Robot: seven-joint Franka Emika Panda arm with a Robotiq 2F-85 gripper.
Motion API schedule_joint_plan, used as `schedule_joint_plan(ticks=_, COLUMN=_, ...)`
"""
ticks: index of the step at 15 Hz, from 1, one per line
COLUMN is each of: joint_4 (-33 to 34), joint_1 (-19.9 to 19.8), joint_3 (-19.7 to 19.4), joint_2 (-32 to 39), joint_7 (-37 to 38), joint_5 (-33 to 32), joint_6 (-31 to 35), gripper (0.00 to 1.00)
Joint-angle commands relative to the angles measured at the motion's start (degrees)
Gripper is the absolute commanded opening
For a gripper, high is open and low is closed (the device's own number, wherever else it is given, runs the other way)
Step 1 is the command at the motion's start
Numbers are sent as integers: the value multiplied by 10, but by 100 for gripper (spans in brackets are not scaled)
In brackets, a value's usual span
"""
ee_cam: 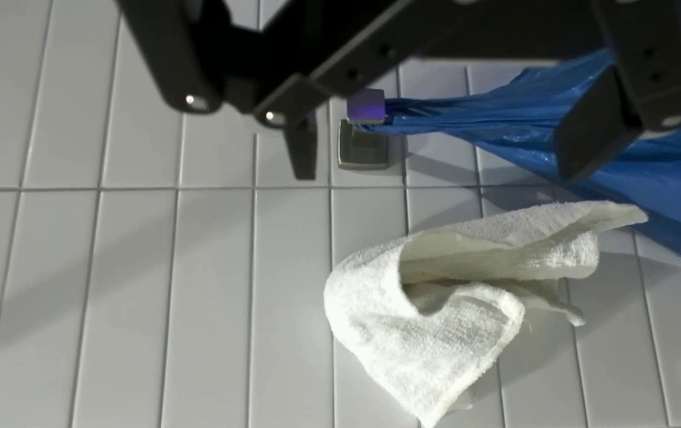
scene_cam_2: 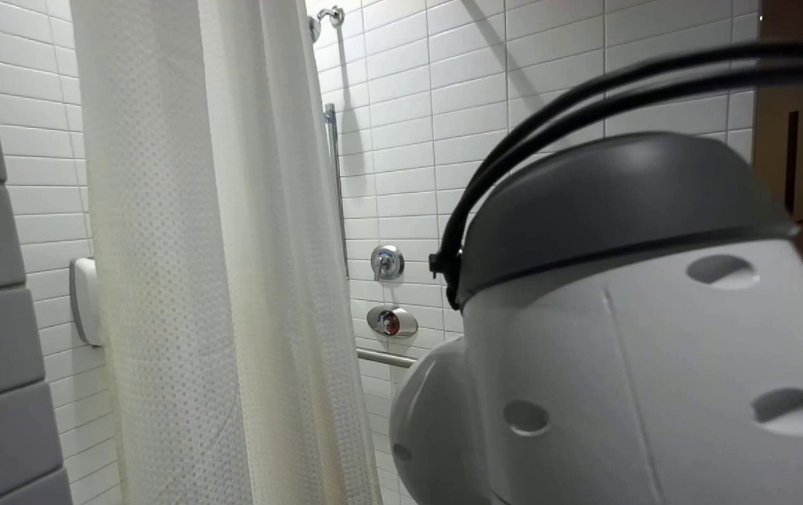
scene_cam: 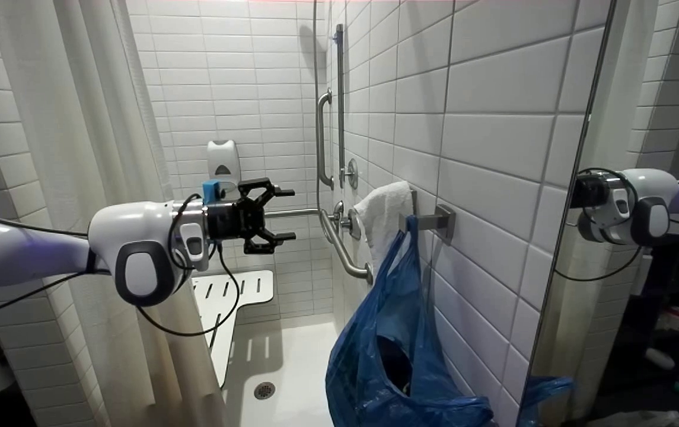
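My gripper point(scene_cam: 289, 214) is open with nothing between its fingers. In the wrist view the gripper point(ee_cam: 441, 169) comes in from the top, its fingers wide apart in front of a white tiled wall. A white towel point(scene_cam: 386, 207) hangs at the wall, apart from the gripper; it shows crumpled below the fingers in the wrist view point(ee_cam: 370, 309). A blue plastic bag point(scene_cam: 369, 344) hangs by its handles from a metal wall holder point(scene_cam: 445, 222). The bag point(ee_cam: 495, 116) and the holder point(ee_cam: 364, 148) show behind the fingers. The arm point(scene_cam_2: 618, 365) and curtain fill much of an exterior view, where the gripper is hidden.
A pale shower curtain point(scene_cam: 72, 148) hangs beside the arm. A bent steel grab bar point(scene_cam: 342, 255), a slotted white seat point(scene_cam: 259, 286) and a soap dispenser point(scene_cam: 223, 157) are in the shower. A mirror point(scene_cam: 606, 320) stands right of the bag.
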Motion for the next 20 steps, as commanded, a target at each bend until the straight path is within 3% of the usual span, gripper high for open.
schedule_joint_plan(ticks=1, joint_4=-41, joint_1=27, joint_3=-5, joint_2=-59, joint_7=34, joint_5=-53, joint_6=-1, gripper=100)
schedule_joint_plan(ticks=3, joint_4=-51, joint_1=27, joint_3=-6, joint_2=-93, joint_7=44, joint_5=-90, joint_6=12, gripper=100)
schedule_joint_plan(ticks=4, joint_4=-38, joint_1=-6, joint_3=0, joint_2=-112, joint_7=-7, joint_5=-48, joint_6=33, gripper=100)
schedule_joint_plan(ticks=5, joint_4=-57, joint_1=2, joint_3=-10, joint_2=-73, joint_7=36, joint_5=-65, joint_6=-6, gripper=100)
schedule_joint_plan(ticks=8, joint_4=-64, joint_1=-35, joint_3=-18, joint_2=-49, joint_7=27, joint_5=-24, joint_6=-44, gripper=100)
schedule_joint_plan(ticks=15, joint_4=-67, joint_1=-124, joint_3=-22, joint_2=-17, joint_7=38, joint_5=11, joint_6=-81, gripper=100)
schedule_joint_plan(ticks=20, joint_4=-61, joint_1=-143, joint_3=-26, joint_2=-7, joint_7=38, joint_5=7, joint_6=-86, gripper=100)
